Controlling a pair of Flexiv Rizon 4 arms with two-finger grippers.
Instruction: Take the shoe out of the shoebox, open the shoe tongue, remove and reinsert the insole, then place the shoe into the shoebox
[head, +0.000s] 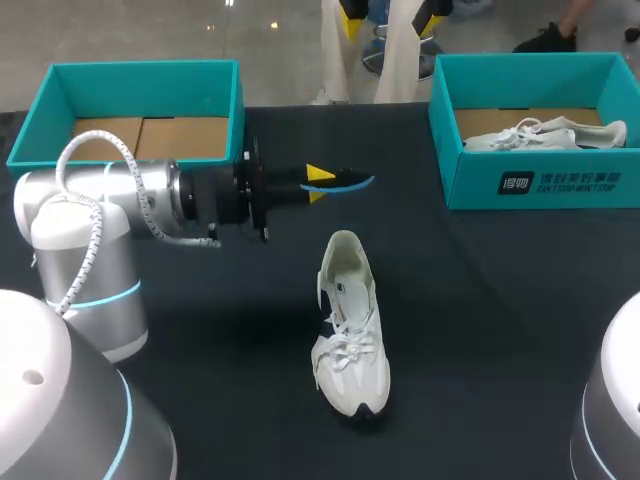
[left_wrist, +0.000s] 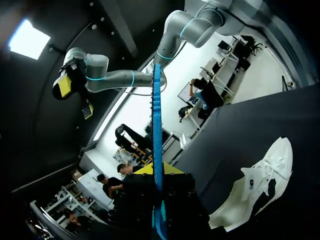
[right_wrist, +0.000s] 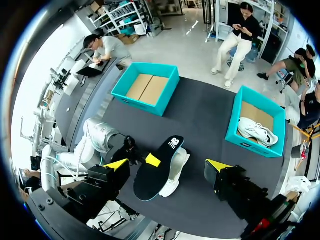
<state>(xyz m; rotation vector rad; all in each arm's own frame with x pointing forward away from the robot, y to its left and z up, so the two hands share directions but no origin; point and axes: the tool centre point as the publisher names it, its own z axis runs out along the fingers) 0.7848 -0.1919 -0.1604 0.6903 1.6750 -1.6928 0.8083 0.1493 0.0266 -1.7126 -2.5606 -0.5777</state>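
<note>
Left gripper (head: 318, 185), entering from the left, is clenched on the insole (head: 345, 182): its two yellow tips press the dark insole from opposite sides, and the blue-rimmed edge runs straight out ahead of the fingers, clear of the table (head: 480, 300). Right gripper (right_wrist: 167, 166) is released, jaws spread wide, grasping and touching nothing, high above the table. The white shoe (head: 350, 325) stands on its sole between the two teal boxes, toe toward the robot, heel just below the held insole and apart from it. Left box (head: 130, 75) shows a cardboard floor; right box (head: 540, 185) contains a second shoe (head: 545, 133)
</note>
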